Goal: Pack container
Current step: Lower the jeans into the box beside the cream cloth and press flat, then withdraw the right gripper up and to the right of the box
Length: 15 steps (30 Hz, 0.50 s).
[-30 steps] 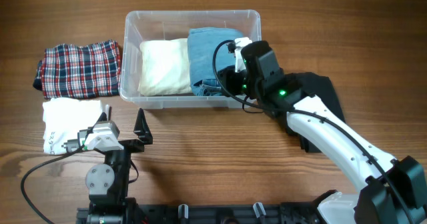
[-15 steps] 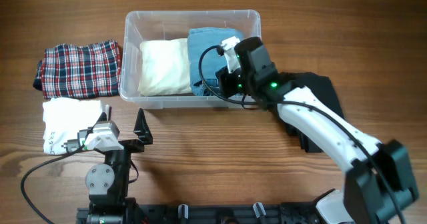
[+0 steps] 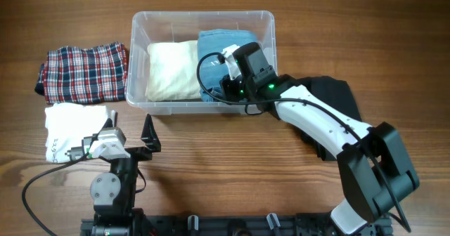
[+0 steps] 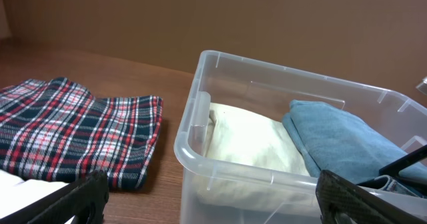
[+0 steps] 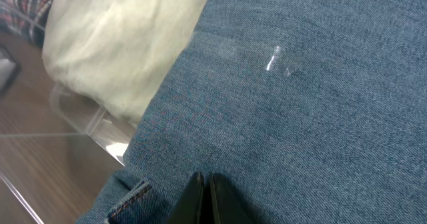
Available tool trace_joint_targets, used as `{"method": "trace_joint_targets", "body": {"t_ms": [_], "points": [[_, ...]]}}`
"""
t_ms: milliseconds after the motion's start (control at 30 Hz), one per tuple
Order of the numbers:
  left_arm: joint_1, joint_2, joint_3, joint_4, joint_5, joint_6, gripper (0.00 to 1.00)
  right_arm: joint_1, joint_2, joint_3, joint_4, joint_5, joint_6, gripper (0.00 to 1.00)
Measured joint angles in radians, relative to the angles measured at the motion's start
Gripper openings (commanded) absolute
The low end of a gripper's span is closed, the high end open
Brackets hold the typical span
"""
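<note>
The clear plastic container (image 3: pixel 204 14) stands at the back middle of the table. Inside it lie a folded cream cloth (image 3: pixel 172 69) on the left and folded blue jeans (image 3: pixel 214 46) on the right. My right gripper (image 3: pixel 223 80) is shut, tips down on the jeans near the container's front wall. In the right wrist view the closed tips (image 5: pixel 203 184) rest on the denim (image 5: pixel 300 104), with the cream cloth (image 5: pixel 120 44) beside it. My left gripper (image 3: pixel 150 138) is open and empty in front of the container (image 4: pixel 200 117).
A folded red plaid cloth (image 3: pixel 84 71) lies left of the container, and a white cloth (image 3: pixel 70 127) lies in front of it. A black cloth (image 3: pixel 337 95) lies under my right arm, right of the container.
My right gripper has moved left over the jeans, further into the container. The left arm has not moved.
</note>
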Motion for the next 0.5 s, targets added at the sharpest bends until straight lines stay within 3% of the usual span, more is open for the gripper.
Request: {"method": "trace_joint_targets", "body": {"t_ms": [67, 133, 300, 367, 500], "points": [[0.000, 0.000, 0.000, 0.000, 0.000, 0.000, 1.00, 0.002, 0.006, 0.019, -0.032, 0.007, -0.001, 0.05], [0.000, 0.000, 0.000, 0.000, 0.000, 0.000, 1.00, 0.003, 0.013, 0.056, -0.080, 0.010, -0.004, 0.15], [0.000, 0.000, 0.000, 0.000, 0.000, 0.000, 1.00, 0.005, -0.004, 0.266, -0.219, 0.017, -0.004, 0.68], [0.000, 0.000, 0.000, 0.000, 0.000, 0.000, 1.00, -0.005, -0.053, 0.347, -0.286, 0.043, 0.023, 0.97], [0.000, 0.000, 0.000, 0.000, 0.000, 0.000, 1.00, -0.129, -0.216, 0.412, -0.419, 0.092, 0.081, 0.99]]}}
